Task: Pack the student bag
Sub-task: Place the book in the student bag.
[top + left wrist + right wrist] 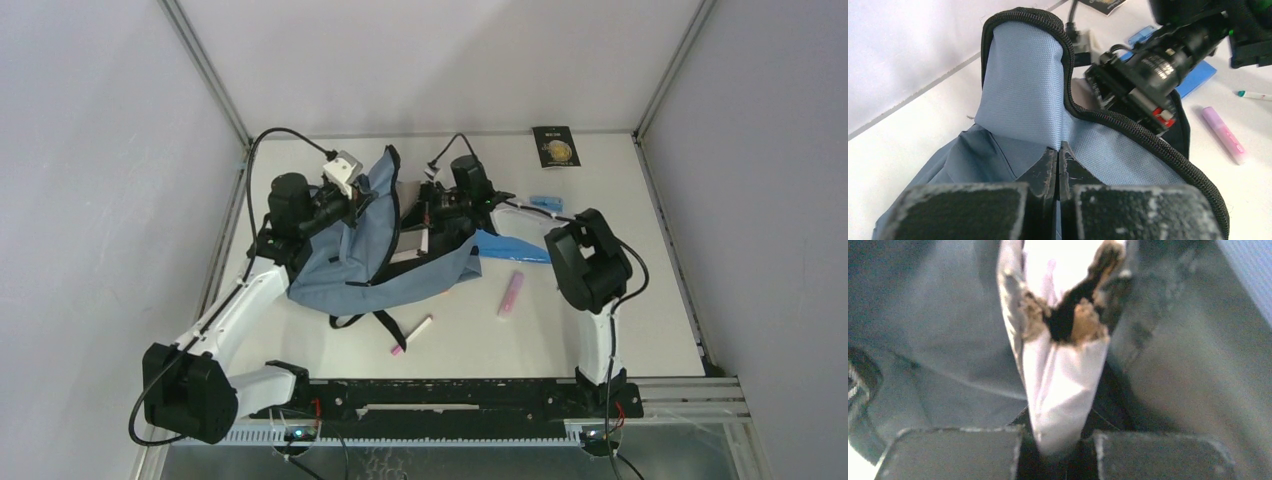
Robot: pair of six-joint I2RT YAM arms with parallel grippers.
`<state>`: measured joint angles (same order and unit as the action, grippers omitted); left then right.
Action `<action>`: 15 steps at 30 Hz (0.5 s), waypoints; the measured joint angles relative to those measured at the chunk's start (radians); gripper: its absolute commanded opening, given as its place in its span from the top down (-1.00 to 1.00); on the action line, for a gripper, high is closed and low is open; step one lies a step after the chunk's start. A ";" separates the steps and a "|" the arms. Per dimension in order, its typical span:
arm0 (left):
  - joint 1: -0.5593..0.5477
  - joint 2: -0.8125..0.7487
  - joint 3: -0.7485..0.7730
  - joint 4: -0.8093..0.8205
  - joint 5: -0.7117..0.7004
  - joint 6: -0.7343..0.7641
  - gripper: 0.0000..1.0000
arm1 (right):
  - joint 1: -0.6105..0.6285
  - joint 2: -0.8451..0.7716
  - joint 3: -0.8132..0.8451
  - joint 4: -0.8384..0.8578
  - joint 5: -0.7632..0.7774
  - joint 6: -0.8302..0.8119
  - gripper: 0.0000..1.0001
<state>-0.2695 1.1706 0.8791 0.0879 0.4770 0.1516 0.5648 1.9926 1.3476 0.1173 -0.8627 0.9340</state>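
**Left arm.** You had the left gripper pinched tight on a fold of the soft dusty blue-grey fabric backpack, below its black zip edge, with the flap lifted upright. Judged purpose: keeping the mouth open for the other arm. The backpack lay left of the table's centre, its black straps trailing toward the near edge.

**Right arm.** You had the right gripper clamped on a flat white item with a brown-and-black print, held edge-up with grey lining on both sides. Judged to be inside the mouth, partway in. The blur hid what the item was.

**Room.**
- The opening was tight: the raised flap stood close on the left of the right wrist, and the zip rim ran just beneath it.
- Your freest way out was to the right, over the flat bright blue folder. Whether it touched the bag or slipped under it, I could not tell.
- A pink tube-shaped marker and a white pen with a pink cap lay on the near side, apart from the bag.
- A black booklet sat at the far edge, well apart.
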 measured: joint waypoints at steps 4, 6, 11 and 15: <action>0.007 -0.002 -0.015 0.060 0.026 -0.015 1.00 | 0.026 0.079 0.130 -0.019 -0.008 0.000 1.00; 0.014 -0.007 -0.040 0.102 0.040 -0.031 1.00 | 0.034 0.117 0.189 -0.040 -0.013 -0.002 1.00; 0.033 -0.008 -0.066 0.156 0.059 -0.067 1.00 | 0.056 0.222 0.348 -0.172 -0.004 -0.034 0.68; 0.037 -0.008 -0.069 0.190 0.069 -0.095 1.00 | 0.083 0.257 0.396 -0.269 0.034 -0.065 -0.19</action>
<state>-0.2321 1.1629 0.8104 0.2775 0.5465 0.0570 0.6476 2.2494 1.7432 -0.1516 -0.8284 0.8692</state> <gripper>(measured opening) 0.008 0.344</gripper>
